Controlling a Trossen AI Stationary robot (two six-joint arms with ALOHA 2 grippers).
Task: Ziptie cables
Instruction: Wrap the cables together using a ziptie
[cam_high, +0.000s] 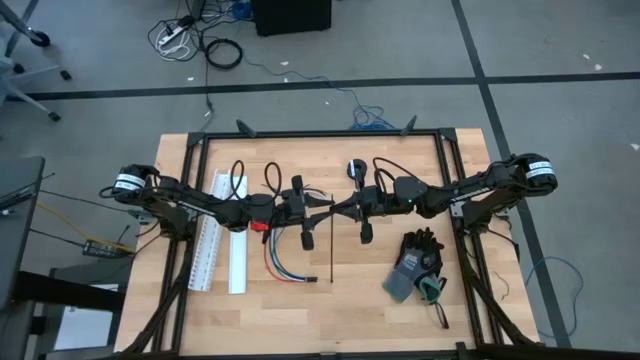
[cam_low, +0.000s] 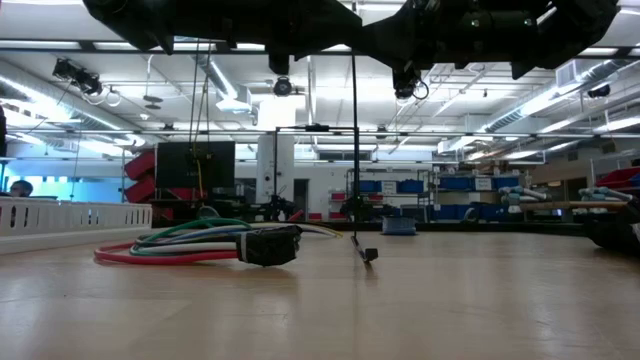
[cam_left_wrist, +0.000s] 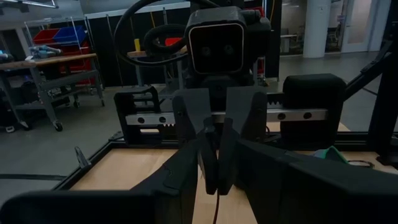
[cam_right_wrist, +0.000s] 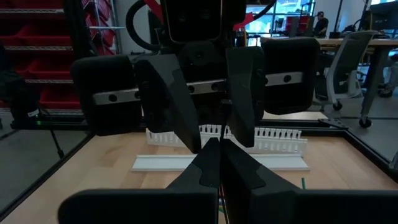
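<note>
Both arms reach inward and meet nose to nose above the middle of the wooden table (cam_high: 350, 300). The right gripper (cam_high: 338, 207) is shut on one ziptie (cam_high: 330, 245), a thin black strip, and the left gripper is still closing around it. In the low view this ziptie (cam_low: 355, 150) hangs nearly vertical from the right gripper, and its lower end with the small head (cam_low: 369, 255) rests on the table surface. In the high view its long axis runs from the grippers toward the near edge of the table.

In the left wrist view the left gripper's fingers (cam_left_wrist: 208, 158) are still slightly apart with the strip running down between them, and the right gripper (cam_left_wrist: 217, 134) faces them directly. In the right wrist view the right gripper's fingers (cam_right_wrist: 214, 162) are pressed together.

The cables (cam_high: 285, 260) lie on the table to the left of the hanging ziptie, below the left arm. Their long axis runs near to far, and the near ends curve toward the right. In the low view the cables (cam_low: 180, 245) lie flat, with a black block (cam_low: 270, 245) at their right end.

A white slotted channel (cam_high: 205, 250) and a plain white strip (cam_high: 237, 255) lie parallel further left. Dark work gloves (cam_high: 415, 265) lie on the right.
</note>
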